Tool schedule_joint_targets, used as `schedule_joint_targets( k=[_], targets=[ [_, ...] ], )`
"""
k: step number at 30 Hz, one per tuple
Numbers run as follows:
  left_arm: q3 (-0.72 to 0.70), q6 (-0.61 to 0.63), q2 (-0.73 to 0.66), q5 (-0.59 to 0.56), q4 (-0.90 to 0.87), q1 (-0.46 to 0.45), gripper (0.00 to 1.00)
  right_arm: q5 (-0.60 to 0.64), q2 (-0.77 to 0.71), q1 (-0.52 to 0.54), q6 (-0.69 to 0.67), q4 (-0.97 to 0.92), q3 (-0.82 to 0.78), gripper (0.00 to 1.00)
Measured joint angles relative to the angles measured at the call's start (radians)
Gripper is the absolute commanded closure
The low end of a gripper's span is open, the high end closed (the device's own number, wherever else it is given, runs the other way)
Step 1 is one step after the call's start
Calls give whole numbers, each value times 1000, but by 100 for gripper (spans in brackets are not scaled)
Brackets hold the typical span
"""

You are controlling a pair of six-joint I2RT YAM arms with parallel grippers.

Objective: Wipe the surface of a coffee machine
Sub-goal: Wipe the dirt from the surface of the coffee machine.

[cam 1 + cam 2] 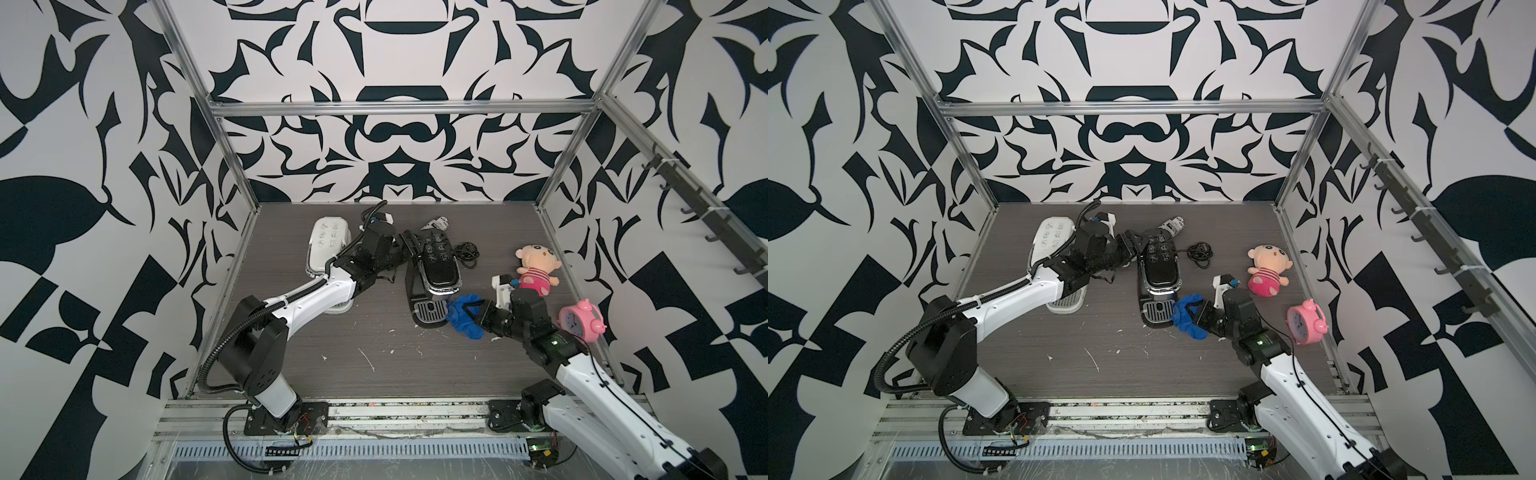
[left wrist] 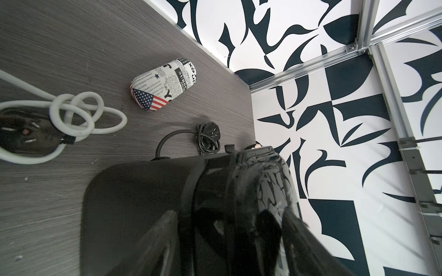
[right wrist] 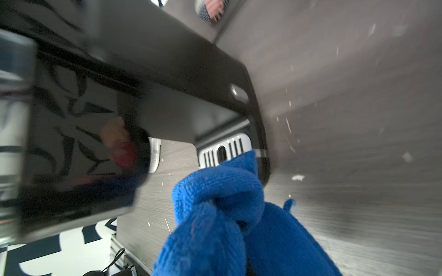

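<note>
- Target: black coffee machine (image 1: 436, 266) stands centrally on the bench (image 1: 316, 386), nearer the back edge than the front. Its long axis runs back to front, with the drip tray (image 1: 429, 309) end pointing at the front edge.
- Cloth arm: right gripper (image 1: 467, 314), jaws pinching a bunched blue cloth (image 1: 457, 301). The cloth touches the tray's right rim. In the wrist view it overlaps a corner of the slotted grille (image 3: 224, 150).
- The machine lies just left of and behind those jaws. The right arm is nearer the tray end, so the wipe looks to be its job, sweeping leftward over the tray or up the body.
- Bracing arm: left gripper (image 1: 407, 245), jaws spread wide astride the machine's upper rear, apparently clamping it steady.
- Surface: glossy black top with white button icons, chrome band, matte base, silver grille.
- White flecks (image 1: 368, 357) on the bench nearby.
</note>
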Motion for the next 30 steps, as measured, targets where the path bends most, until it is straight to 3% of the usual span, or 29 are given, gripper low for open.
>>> schedule_joint_targets(
  k=[4,7,15,24,30],
  targets=[
    [6,0,0,0,-9,0,29,37,-21,0,-57,-29,222,100],
    [14,0,1,0,-19,0,29,14,-8,3,-61,47,296,100],
    [43,13,13,-1,-54,0,29,-37,135,146,-106,127,225,100],
    [43,16,15,-6,-52,1,30,-11,6,262,-177,119,137,100],
    [50,20,19,-5,-56,1,30,30,62,392,-255,69,139,100]
  ],
)
